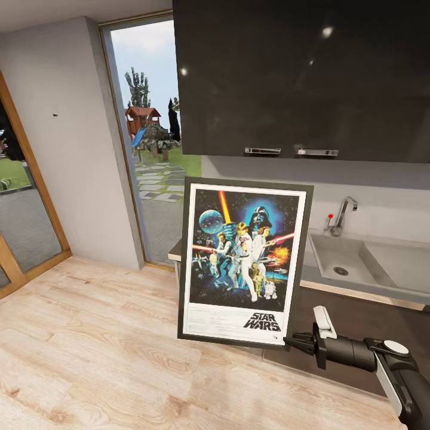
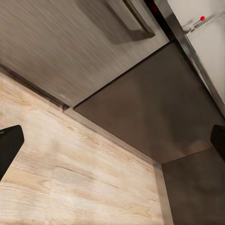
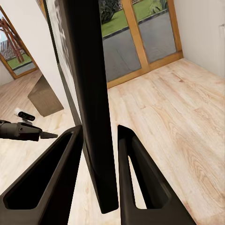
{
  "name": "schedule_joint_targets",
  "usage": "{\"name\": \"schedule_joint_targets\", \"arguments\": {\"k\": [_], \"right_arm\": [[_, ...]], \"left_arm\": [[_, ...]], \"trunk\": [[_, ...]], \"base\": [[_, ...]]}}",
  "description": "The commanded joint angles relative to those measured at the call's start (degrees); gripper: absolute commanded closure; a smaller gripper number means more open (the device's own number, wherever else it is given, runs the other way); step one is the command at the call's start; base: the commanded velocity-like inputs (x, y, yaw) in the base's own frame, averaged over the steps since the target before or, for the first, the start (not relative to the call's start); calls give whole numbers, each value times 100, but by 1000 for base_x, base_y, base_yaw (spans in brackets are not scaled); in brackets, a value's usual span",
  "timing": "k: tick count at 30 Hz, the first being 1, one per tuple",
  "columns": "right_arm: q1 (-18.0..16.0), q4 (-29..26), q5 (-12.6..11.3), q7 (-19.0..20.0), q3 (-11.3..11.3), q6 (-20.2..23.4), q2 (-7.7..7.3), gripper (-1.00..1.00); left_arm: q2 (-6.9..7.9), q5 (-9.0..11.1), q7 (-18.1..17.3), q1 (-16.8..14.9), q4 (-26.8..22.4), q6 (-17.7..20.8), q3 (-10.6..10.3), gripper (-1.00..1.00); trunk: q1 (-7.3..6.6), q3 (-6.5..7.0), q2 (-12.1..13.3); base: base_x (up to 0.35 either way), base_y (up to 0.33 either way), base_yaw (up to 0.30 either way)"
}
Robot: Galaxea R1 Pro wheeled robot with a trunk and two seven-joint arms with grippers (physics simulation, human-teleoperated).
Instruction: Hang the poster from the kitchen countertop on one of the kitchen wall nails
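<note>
Poster (image 1: 245, 263): right pincer (image 1: 294, 342) clamping its lower frame corner, holding it upright; left pincer (image 2: 112, 140) hanging apart. Risk: pivoting, slipping from corner-only grip.

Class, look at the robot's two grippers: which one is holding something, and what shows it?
The right gripper: its two fingers clamp the dark edge of the poster. The left gripper has its fingers spread over bare floor.

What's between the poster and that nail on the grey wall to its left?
The tall glass door. The poster, held at its lower corner by the right gripper, has that door and bare floor between it and the nail up on the wall section left of the glass door.
</note>
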Motion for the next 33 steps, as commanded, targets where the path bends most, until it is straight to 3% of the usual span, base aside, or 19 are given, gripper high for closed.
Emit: {"name": "schedule_joint_targets", "arguments": {"k": [1,7,20,33], "right_arm": [[-5,0,-15,21,-1,66,-1,100],[-5,0,-15,21,-4,66,-1,100],[-5,0,-12,21,-8,66,-1,100],[-5,0,-11,21,-4,62,-1,100]], "left_arm": [[3,30,-6,-5,6,-58,-24,-100],[3,31,-6,-5,6,-59,-24,-100],[3,33,-4,-5,9,-58,-24,-100],[3,33,-6,-5,9,-58,-24,-100]], "trunk": [[4,-14,-14],[4,-14,-14],[4,-14,-14],[4,-14,-14]], "base": [[0,0,0],[0,0,19],[24,16,188],[167,229,12]]}}
